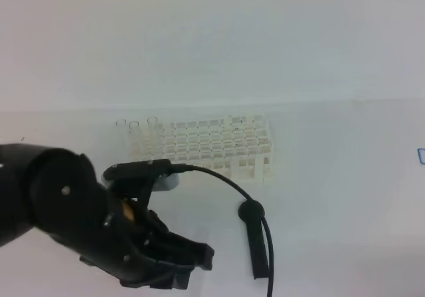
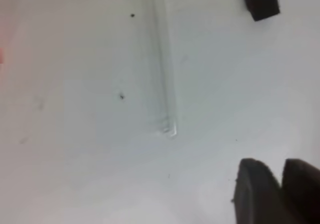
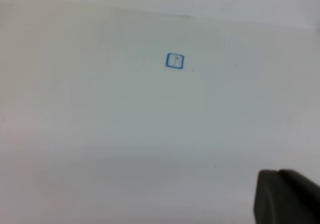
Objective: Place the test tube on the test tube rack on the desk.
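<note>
A clear test tube (image 2: 165,73) lies flat on the white desk (image 2: 75,134), its end near the middle of the left wrist view. My left gripper (image 2: 281,189) is low at the right of that view, apart from the tube, its two dark fingers a narrow slit apart with nothing between them. From above, the left gripper (image 1: 201,258) points right, in front of the white test tube rack (image 1: 219,144). Three clear tubes (image 1: 136,129) stand at the rack's left end. Only a dark edge of my right gripper (image 3: 287,196) shows, shut and holding nothing.
A black round-headed stick (image 1: 255,240) lies right of the left gripper, and its end (image 2: 260,1) shows in the left wrist view. A black cable (image 1: 226,181) arcs from the arm past it. A small blue square mark (image 3: 174,60) sits on the desk at the right.
</note>
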Controlling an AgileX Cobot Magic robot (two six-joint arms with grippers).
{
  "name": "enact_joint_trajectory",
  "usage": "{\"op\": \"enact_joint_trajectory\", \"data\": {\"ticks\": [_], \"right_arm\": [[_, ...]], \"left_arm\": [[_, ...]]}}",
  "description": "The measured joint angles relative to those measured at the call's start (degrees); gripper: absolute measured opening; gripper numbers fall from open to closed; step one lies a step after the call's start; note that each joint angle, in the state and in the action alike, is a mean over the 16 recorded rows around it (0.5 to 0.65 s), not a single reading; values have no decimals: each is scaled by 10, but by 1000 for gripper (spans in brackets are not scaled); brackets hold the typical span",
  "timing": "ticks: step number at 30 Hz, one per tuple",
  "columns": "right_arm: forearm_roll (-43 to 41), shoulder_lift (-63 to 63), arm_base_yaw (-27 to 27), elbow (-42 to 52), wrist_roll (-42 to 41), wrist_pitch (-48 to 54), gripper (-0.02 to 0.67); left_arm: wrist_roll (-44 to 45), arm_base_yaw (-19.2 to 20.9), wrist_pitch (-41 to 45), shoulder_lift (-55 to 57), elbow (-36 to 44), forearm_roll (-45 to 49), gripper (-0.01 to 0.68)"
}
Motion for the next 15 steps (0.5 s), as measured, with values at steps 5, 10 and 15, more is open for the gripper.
{"op": "enact_joint_trajectory", "data": {"ticks": [5,10,15], "right_arm": [[0,0,0,0,0,0,-1],[0,0,0,0,0,0,-1],[0,0,0,0,0,0,-1]], "left_arm": [[-75,-4,36,52,-45,47,228],[-134,-14,62,98,-74,82,327],[-155,-30,48,138,-83,99,369]]}}
